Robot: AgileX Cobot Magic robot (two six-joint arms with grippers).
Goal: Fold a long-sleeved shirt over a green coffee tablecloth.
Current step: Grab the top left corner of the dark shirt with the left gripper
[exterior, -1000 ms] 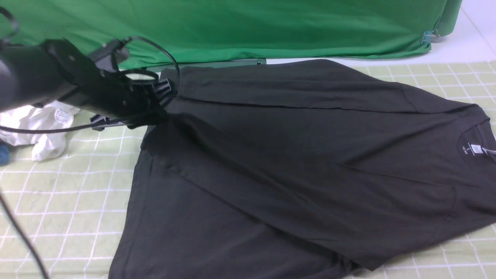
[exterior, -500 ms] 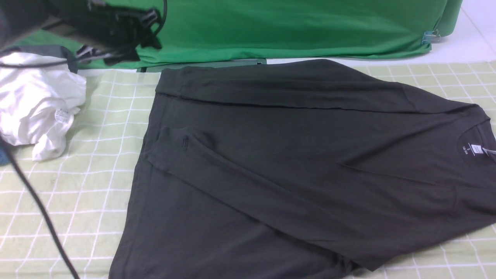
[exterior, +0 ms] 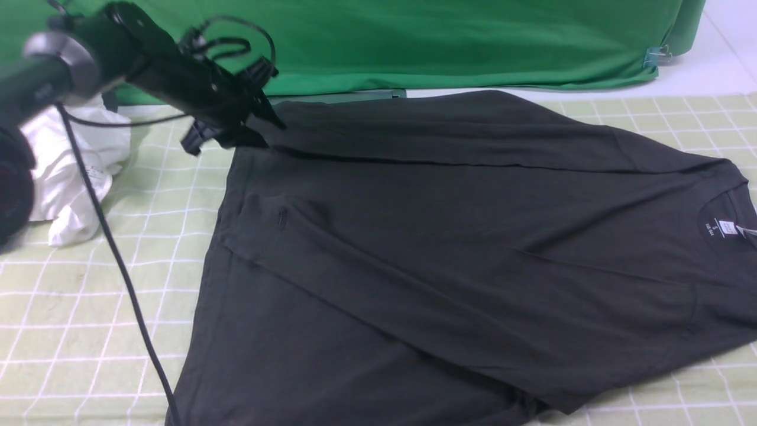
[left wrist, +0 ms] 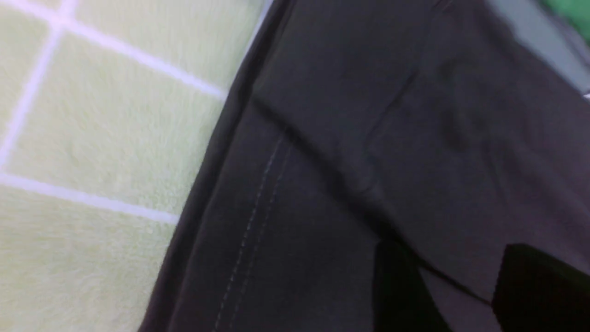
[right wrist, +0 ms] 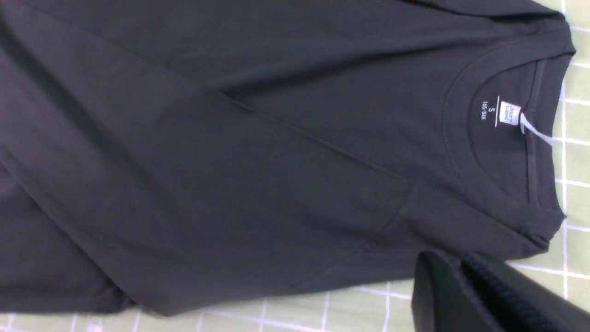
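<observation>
The left gripper (exterior: pixel 266 133) hangs over the hem corner of the long-sleeved shirt (exterior: pixel 443 236), its fingers apart — in the left wrist view a gap shows between them, with dark cloth beyond and nothing gripped. Whether the tips touch the cloth I cannot tell. The shirt lies spread on the green coffee tablecloth (exterior: pixel 118 331), running from beneath this gripper away to the right, where the neckline (exterior: pixel 709 219) and its white neck label (exterior: pixel 727 228) lie well apart from it. One sleeve (exterior: pixel 473 145) lies lengthwise across the body, its cuff end right by the left gripper; the other sleeve (exterior: pixel 366 278) slants over the body, its cuff just on the near side of that gripper. To the left of the gripper, behind the arm, sits a crumpled white garment (exterior: pixel 83 171) with a small round tag. Beyond the gripper hangs plain green fabric (exterior: pixel 414 47), with a clip (exterior: pixel 657 56) far off to its right. The right gripper (right wrist: pixel 454 258) shows only in its wrist view, near the shirt's edge beside the collar; its fingertips stand slightly apart — a narrow gap, with no cloth visibly clamped between them.
</observation>
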